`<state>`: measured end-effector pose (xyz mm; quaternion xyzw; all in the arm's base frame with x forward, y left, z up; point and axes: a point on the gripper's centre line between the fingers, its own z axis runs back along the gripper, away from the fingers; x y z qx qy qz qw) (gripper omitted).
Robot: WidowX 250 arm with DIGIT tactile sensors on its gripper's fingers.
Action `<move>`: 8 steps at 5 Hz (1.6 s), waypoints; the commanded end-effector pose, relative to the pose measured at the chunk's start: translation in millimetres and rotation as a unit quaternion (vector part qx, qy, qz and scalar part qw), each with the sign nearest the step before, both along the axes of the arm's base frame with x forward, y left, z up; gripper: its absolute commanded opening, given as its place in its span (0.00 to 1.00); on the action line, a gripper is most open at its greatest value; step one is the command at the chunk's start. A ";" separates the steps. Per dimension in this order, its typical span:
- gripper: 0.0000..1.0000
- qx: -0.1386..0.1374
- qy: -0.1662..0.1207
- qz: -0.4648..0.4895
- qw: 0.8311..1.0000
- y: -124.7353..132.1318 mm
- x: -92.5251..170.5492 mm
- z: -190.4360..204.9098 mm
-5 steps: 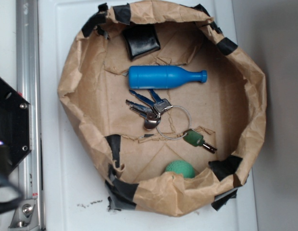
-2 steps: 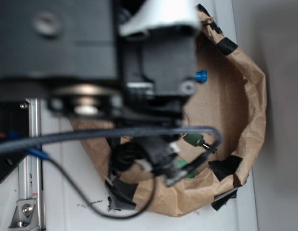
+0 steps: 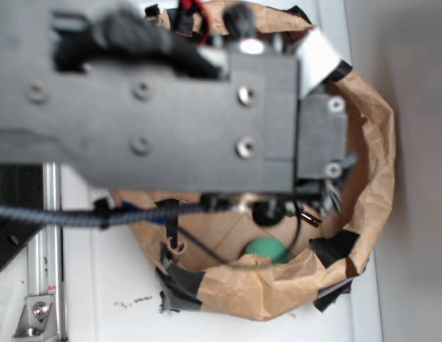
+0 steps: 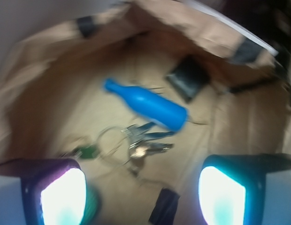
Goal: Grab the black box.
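Note:
The black box (image 4: 190, 77) lies at the far right of the brown paper bowl's floor in the wrist view, small and glossy, just beyond the base end of the blue bottle (image 4: 148, 105). My gripper (image 4: 143, 197) hangs open high above the bowl, its two lit fingertips (image 4: 61, 197) wide apart with nothing between them. The box is well ahead of the fingers and untouched. In the exterior view my arm (image 3: 171, 107) covers the box and the bottle.
A bunch of keys (image 4: 141, 140) on a wire ring lies below the bottle, with a green key tag (image 4: 89, 151) to the left. A green ball (image 3: 266, 249) rests by the bowl's crumpled paper wall (image 3: 371, 142). Black tape patch (image 4: 163, 206). Metal rail (image 3: 46, 249) at left.
My arm has swung in from the left edge and now spans the bowl, hiding the box, bottle and keys from the exterior view.

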<state>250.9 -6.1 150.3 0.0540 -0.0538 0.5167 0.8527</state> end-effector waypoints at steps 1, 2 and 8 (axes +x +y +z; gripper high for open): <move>1.00 0.037 0.026 0.206 0.978 38.0 -31.6 -12.3; 1.00 0.041 0.005 0.234 0.971 46.9 -33.3 -17.1; 1.00 0.008 0.060 0.288 0.956 41.4 0.6 -46.1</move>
